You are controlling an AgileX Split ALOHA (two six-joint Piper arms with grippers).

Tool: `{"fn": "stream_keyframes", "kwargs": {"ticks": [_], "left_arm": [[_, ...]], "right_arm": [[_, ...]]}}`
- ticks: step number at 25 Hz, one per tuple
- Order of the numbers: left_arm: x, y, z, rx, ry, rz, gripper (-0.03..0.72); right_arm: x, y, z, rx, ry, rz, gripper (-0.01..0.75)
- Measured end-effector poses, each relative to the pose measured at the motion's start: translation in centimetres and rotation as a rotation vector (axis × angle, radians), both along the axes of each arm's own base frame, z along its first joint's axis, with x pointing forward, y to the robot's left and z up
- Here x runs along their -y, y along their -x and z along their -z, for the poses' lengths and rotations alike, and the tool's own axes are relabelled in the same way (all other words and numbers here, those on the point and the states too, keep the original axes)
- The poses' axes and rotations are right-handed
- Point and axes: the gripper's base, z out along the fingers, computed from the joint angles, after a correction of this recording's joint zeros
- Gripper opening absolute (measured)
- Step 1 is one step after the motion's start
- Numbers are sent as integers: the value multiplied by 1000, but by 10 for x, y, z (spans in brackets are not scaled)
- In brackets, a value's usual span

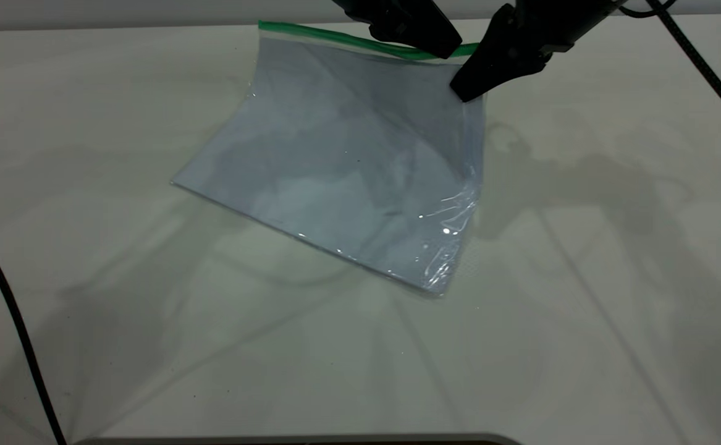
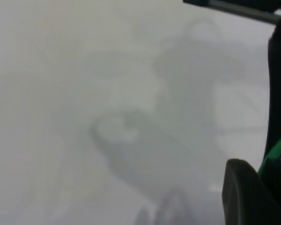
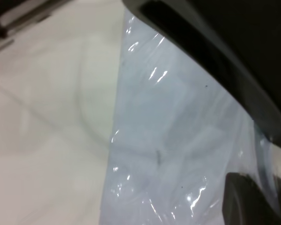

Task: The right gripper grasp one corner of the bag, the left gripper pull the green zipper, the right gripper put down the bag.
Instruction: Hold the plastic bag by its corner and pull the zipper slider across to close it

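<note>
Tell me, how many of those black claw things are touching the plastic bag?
2. The right gripper pinches the bag at its raised far right corner. The left gripper sits just beside it on the green zipper along the top edge. No others show.

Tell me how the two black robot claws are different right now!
The left gripper pinches the green zipper on the bag's top edge; the right gripper pinches the clear corner beside it. The left gripper's tip looks blunt, while the right gripper tapers downward. Both are black and hold the bag tilted up.
</note>
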Motion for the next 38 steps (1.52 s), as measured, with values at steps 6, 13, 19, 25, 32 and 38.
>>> {"fn": "stream_keyframes", "kwargs": {"ticks": [6, 13, 19, 25, 32, 38], "left_arm": [[0, -1, 0, 22, -3, 6, 78], [1, -3, 0, 58, -5, 3, 65], [3, -3, 0, 77, -10, -8, 65], [0, -6, 1, 81, -14, -18, 65], [-18, -16, 1, 85, -22, -53, 65], [-37, -25, 3, 95, -47, -79, 65]], "right_arm": [[7, -2, 0, -6, -8, 15, 33], [17, -4, -1, -14, -20, 39, 33], [29, -6, -2, -23, -36, 54, 33], [38, -8, -3, -35, -55, 72, 33], [47, -11, -5, -28, -63, 90, 33], [56, -13, -5, -27, -64, 110, 33]]}}
